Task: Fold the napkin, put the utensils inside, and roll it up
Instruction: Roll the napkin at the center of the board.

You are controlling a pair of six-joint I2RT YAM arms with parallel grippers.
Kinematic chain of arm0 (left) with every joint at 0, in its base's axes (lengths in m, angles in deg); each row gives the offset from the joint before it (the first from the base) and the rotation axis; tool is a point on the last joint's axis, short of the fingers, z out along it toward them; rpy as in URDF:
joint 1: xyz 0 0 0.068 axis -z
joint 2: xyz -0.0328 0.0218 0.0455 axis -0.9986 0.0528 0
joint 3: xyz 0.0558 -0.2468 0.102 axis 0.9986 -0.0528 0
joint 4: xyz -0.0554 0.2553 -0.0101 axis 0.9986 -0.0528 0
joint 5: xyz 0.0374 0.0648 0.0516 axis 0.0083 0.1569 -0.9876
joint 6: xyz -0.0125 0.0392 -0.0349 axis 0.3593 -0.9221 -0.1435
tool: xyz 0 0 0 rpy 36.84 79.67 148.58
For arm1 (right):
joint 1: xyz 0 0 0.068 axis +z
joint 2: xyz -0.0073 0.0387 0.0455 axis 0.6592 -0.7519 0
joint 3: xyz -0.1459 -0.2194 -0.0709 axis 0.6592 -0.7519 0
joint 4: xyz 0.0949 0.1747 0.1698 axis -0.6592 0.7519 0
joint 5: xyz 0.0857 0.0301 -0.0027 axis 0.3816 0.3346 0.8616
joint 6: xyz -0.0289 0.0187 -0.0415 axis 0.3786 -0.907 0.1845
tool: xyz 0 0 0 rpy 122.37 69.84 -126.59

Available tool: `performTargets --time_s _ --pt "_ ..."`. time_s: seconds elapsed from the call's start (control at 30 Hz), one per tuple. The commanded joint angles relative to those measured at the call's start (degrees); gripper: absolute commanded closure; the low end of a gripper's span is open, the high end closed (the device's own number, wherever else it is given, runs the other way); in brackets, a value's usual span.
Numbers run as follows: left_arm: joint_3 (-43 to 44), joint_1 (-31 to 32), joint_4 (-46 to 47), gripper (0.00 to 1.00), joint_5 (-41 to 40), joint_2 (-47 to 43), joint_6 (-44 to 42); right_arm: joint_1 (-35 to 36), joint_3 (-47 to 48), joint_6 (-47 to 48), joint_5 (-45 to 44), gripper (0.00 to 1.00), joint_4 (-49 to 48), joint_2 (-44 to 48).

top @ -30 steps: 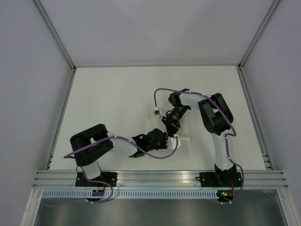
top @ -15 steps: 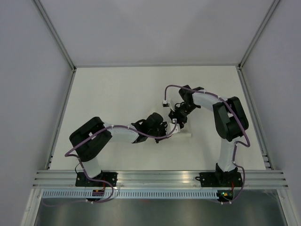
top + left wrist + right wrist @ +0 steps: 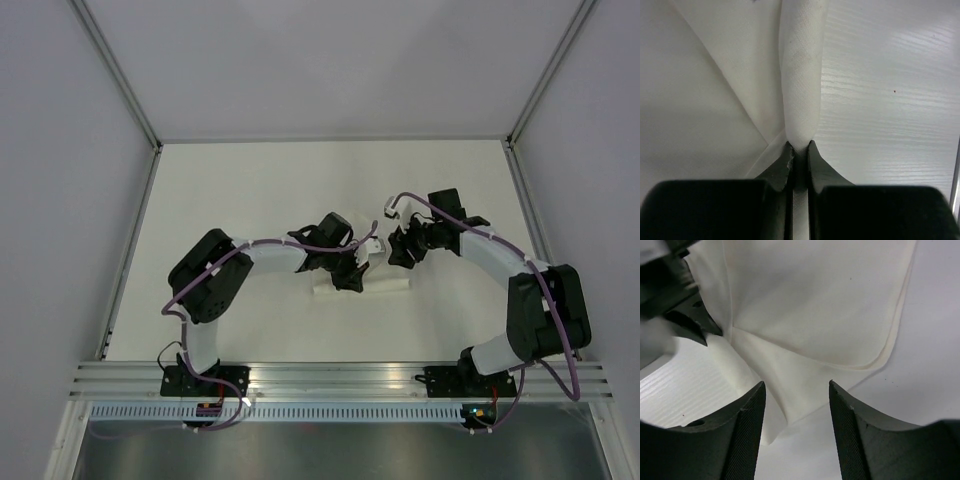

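The napkin (image 3: pixel 388 287) lies near the table's middle as a slim white roll, with a flat layered part still spread beside it (image 3: pixel 810 305). My left gripper (image 3: pixel 351 281) is shut, pinching the roll's middle between its fingertips (image 3: pixel 788 156). My right gripper (image 3: pixel 399 252) is open and empty, hovering just above the napkin's loose corner (image 3: pixel 790 390), touching nothing. The left gripper's black fingers also show in the right wrist view (image 3: pixel 687 315). The utensils are hidden; none shows in any view.
White table (image 3: pixel 230 200) with grey enclosure walls and an aluminium rail (image 3: pixel 340 378) along the near edge. Purple cables loop over both arms near the napkin.
My right arm has swung out to the right and its gripper has backed off the napkin. My left gripper has barely moved along the roll, which now shows longer.
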Motion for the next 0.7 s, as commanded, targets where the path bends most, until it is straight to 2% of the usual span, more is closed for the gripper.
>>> performTargets --time_s 0.0,0.13,0.23,0.27,0.3,0.33,0.4,0.67 --pt "1.7 -1.2 -10.9 0.98 5.7 4.4 3.1 0.2 -4.1 1.3 0.2 0.40 -7.9 6.1" --pt "4.6 -2.6 -14.2 0.98 9.7 7.2 3.9 0.4 -7.3 5.5 4.3 0.40 -6.6 10.5" --pt "7.9 -3.8 -17.8 0.98 12.1 10.6 4.9 2.7 -11.2 8.4 3.4 0.39 -8.5 14.7" --pt "8.9 -4.2 -19.1 0.98 12.7 11.5 5.1 4.0 -13.9 8.5 0.3 0.38 -9.7 16.8" --pt "12.2 -4.6 -22.6 0.98 13.6 14.5 5.3 11.4 -17.8 9.3 -6.6 0.38 -14.6 19.1" --pt "12.2 -4.6 -22.6 0.98 13.6 14.6 5.3 11.5 -17.8 9.3 -6.7 0.38 -14.6 19.2" --pt "14.2 -4.6 -24.2 0.98 13.8 16.4 5.6 16.5 -20.6 9.7 -11.2 0.38 -16.3 20.4" --pt "16.7 -5.5 -26.7 0.98 15.2 19.1 7.1 24.4 -22.8 11.9 -18.4 0.37 -20.5 15.7"
